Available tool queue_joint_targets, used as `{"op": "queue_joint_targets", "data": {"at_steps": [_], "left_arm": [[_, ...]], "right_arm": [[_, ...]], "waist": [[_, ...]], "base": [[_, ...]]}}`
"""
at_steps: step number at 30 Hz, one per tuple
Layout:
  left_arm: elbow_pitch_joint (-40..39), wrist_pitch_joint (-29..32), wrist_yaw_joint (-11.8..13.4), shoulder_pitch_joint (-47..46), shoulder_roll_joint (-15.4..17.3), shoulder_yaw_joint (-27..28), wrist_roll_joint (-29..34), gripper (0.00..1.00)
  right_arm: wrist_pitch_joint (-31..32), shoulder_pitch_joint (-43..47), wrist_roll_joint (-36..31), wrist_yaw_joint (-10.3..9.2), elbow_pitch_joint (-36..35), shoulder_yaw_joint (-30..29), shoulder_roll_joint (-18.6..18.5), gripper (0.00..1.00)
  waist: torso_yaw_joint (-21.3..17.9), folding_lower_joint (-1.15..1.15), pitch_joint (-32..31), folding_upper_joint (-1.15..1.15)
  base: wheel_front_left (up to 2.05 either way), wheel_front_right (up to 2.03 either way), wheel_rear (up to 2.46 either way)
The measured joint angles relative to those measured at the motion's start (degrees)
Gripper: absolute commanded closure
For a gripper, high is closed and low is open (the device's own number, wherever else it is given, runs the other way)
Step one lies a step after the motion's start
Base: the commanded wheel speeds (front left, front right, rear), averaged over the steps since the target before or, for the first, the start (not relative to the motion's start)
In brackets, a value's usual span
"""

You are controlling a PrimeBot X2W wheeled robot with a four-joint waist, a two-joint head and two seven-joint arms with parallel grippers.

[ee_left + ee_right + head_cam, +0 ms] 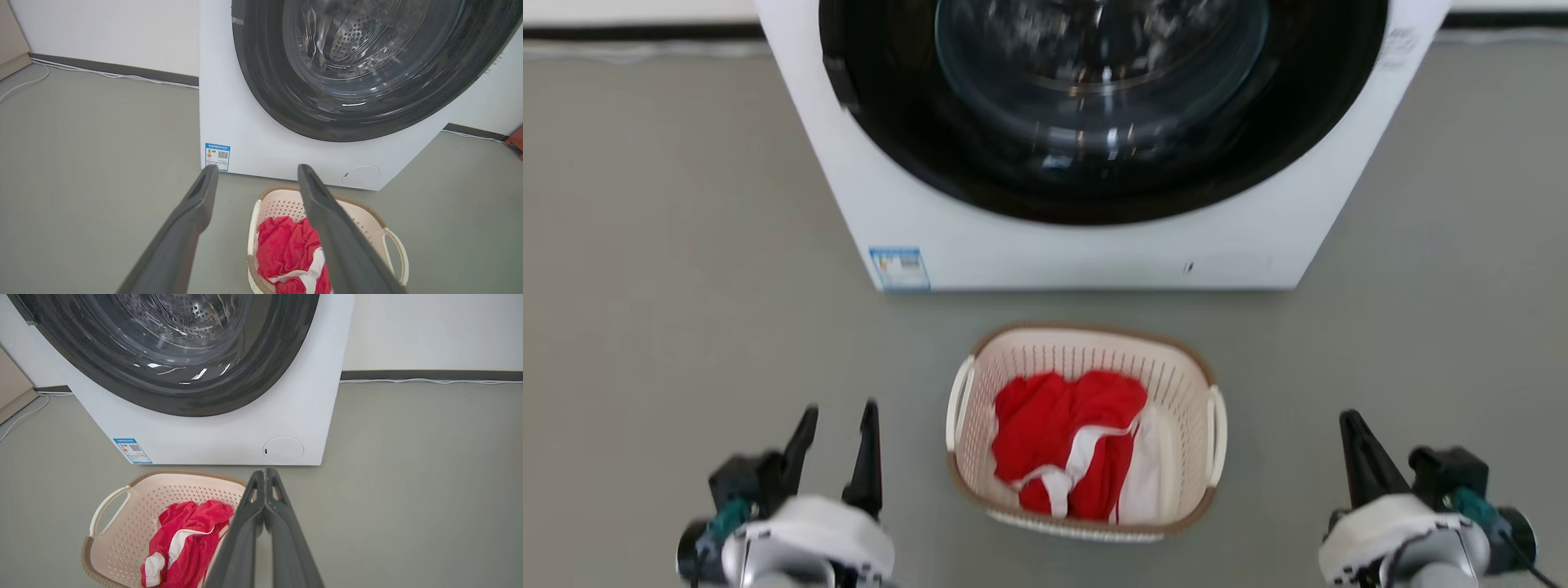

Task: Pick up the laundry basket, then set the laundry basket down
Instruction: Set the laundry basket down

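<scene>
Progress: you have not lifted the basket [1176,384] yet; pick-up and set-down both remain.
Basket: on the floor [670,327], near the washer [1054,253], with red clothes [1062,425] inside, between your two grippers.
Left gripper [840,408]: fingers apart, empty, touching nothing.
Right gripper [1352,425]: fingers pressed together on nothing, clear of the basket; you likely need to reopen it before grasping.

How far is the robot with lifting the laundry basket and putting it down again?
Nothing looks done yet: the laundry basket stands on the floor before the washing machine, with red clothing inside. In hand: the left gripper is open and the right gripper is shut, one on each side of the basket, not touching it. Left: grasp, lift, set down.
</scene>
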Motion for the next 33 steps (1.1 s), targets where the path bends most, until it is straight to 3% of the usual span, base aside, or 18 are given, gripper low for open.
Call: {"op": "queue_joint_targets", "data": {"at_steps": [6,21,33], "left_arm": [[-1.1,0.0,-0.2,-5.3,-0.3,-0.6,-0.3,0.00],[-2.8,0.0,-0.2,-13.4,-0.7,-1.9,-2.8,0.00],[-2.6,0.0,-0.2,-15.3,-0.8,-3.2,-3.2,0.00]], "right_arm": [[2.2,-6.4,-1.2,0.00,6.4,0.7,-0.3,1.00],[5.7,-21.0,-1.7,0.01,25.4,10.9,-4.0,1.00],[5.0,-21.9,-0.9,0.01,35.4,18.6,-3.8,1.00]], "waist": [[1.8,0.00,6.2,0.00],[7.2,0.00,19.3,0.00],[8.3,0.00,22.6,0.00]], "base": [[0.00,0.00,0.00],[0.00,0.00,0.00],[0.00,0.00,0.00]]}}
